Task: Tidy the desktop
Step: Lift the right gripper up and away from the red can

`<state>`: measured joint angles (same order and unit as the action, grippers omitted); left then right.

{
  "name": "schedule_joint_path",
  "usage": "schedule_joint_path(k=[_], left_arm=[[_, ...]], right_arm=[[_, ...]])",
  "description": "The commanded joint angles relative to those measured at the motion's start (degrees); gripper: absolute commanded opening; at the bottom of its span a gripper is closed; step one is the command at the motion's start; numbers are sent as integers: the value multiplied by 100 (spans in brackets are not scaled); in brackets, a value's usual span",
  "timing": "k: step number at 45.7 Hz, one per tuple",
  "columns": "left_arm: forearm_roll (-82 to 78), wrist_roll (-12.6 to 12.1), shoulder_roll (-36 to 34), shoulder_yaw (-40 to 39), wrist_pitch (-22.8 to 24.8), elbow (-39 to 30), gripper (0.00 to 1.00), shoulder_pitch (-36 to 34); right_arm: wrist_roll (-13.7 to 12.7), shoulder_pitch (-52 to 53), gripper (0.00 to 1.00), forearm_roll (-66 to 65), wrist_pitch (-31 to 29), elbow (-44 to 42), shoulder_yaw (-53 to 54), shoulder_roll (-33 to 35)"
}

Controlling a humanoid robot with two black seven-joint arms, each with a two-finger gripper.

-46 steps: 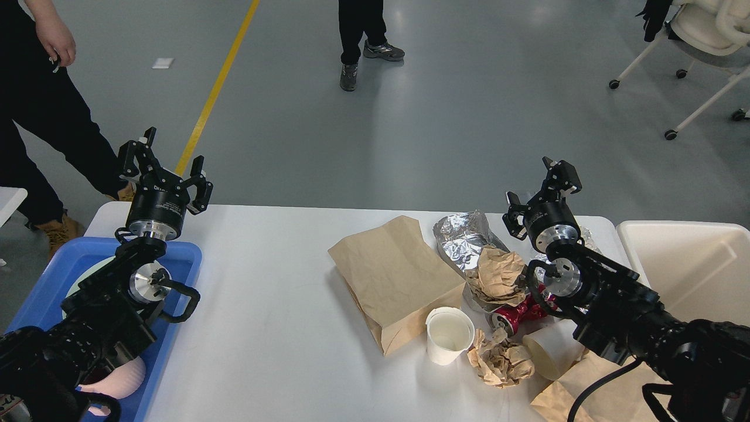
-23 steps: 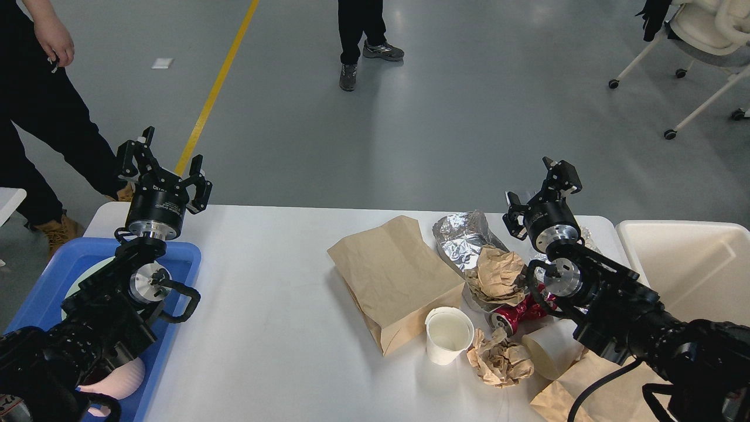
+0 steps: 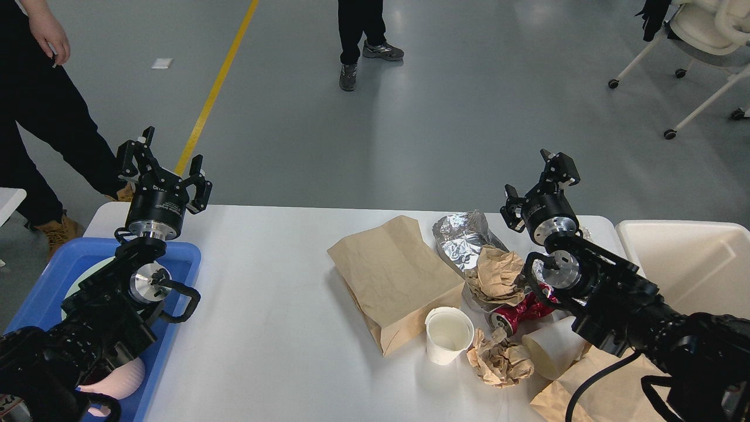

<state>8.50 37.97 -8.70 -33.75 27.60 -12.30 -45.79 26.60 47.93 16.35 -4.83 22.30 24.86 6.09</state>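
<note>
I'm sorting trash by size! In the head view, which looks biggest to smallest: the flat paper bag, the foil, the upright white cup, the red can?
1. Paper bag
2. Foil, partly hidden by crumpled paper
3. White cup
4. Red can, partly hidden by my arm, so unsure

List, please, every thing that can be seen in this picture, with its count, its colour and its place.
desktop: 1, white, centre
paper bag: 1 flat, brown, on the desktop right of centre; another partly seen at the bottom right corner
foil: 1 crumpled piece, silver, right of the bag
crumpled paper: 2 wads, brown, one on the foil, one near the cups
can: 1, red, crushed, lying between the wads
cup: 2, white, one upright, one lying on its side
tray: 1, blue, left end
bin: 1, cream, right of the desktop
chair: 1, white, far right on the floor
people: 2, dark clothes, standing behind
left gripper: black, open, above the tray
right gripper: black, open, above the litter
</note>
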Motion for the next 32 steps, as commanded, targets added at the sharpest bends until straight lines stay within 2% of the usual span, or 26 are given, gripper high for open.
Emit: schedule_joint_path(k=[1, 32], left_arm=[[-6, 0, 0, 0, 0, 0, 96, 0], [3, 9, 0, 0, 0, 0, 96, 0]], right_arm=[[-6, 225, 100, 0, 0, -33, 1, 68], [38, 585, 100, 9, -27, -24, 89, 613]])
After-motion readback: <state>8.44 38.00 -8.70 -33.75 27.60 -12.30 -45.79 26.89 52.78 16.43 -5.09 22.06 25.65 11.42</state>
